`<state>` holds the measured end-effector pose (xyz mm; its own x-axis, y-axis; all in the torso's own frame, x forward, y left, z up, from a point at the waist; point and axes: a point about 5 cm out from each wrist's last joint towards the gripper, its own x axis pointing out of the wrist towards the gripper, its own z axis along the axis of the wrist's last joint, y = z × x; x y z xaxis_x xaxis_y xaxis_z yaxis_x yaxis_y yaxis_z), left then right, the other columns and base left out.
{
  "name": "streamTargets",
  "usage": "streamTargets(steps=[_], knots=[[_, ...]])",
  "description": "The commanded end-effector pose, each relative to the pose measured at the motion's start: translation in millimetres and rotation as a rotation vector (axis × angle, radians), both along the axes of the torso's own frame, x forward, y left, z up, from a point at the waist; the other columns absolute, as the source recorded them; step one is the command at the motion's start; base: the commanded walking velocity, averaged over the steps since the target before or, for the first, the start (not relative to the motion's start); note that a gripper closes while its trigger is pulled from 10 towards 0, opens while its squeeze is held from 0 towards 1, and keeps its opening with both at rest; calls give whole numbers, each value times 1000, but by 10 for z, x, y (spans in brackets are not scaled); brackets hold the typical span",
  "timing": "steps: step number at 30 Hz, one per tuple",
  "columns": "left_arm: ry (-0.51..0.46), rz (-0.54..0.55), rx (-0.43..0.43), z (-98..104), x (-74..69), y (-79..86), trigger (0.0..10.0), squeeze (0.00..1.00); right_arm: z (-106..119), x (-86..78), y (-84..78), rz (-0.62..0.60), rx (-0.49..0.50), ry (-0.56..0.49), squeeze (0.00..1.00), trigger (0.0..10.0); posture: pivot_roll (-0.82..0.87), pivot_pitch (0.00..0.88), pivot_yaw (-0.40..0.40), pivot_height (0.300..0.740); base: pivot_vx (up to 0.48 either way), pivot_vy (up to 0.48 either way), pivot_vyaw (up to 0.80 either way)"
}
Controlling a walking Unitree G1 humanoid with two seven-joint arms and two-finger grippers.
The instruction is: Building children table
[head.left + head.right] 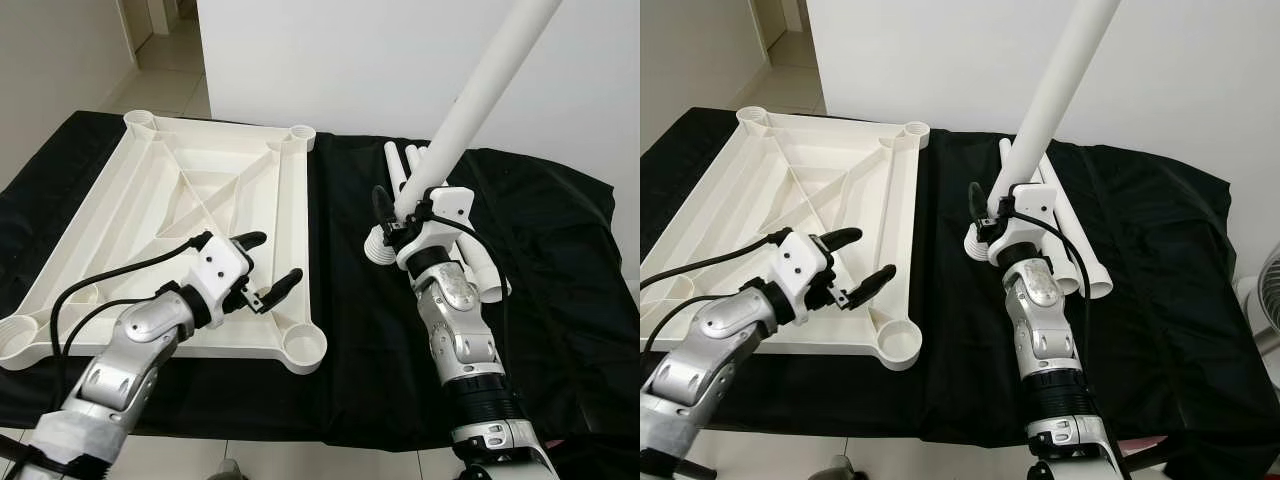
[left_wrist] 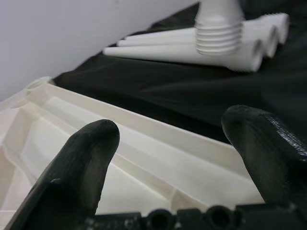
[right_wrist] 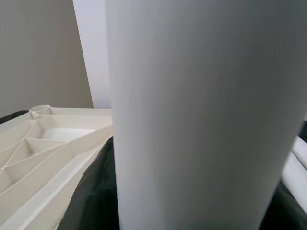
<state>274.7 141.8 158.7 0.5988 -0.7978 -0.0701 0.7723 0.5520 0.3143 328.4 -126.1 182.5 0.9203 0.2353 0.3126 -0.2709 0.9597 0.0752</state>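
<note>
Right gripper [image 1: 400, 215], frame centre, clamps a white table leg [image 1: 470, 100] raised toward upper right. Left gripper [image 1: 262, 268], fingers spread and empty, hovers over the inverted tabletop [image 1: 110, 215] at left. Spare legs [image 1: 480, 262] lie on the black cloth [image 1: 560, 300]. No leg visibly fitted; all sockets appear outstanding.

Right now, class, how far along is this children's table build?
Done: the tabletop lies upside down, corner sockets bare, no legs fitted. In hand: the right gripper holds one leg tilted upward; the left gripper hovers open over the tabletop. Left: spare legs lie on the black cloth.
</note>
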Motion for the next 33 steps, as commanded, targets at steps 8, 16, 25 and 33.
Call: streamTargets(steps=[8,16,25,33], knots=[[-33,-34,264,-203,48,176,10000,0,41,-12,-38,-6,6,-22,0,10000,32,0,-50,740,0,0,0],[-30,-64,386,-303,49,243,10000,0,61,-3,-65,-8,1,-25,0,10000,25,0,-50,740,0,0,0],[-8,-103,454,-377,55,314,10000,0,61,-7,-87,-15,-10,-23,0,10000,14,0,-49,740,0,0,0],[16,-107,472,-398,45,404,10000,0,71,2,-117,-23,-20,-25,0,10000,8,0,-52,740,0,0,0]])
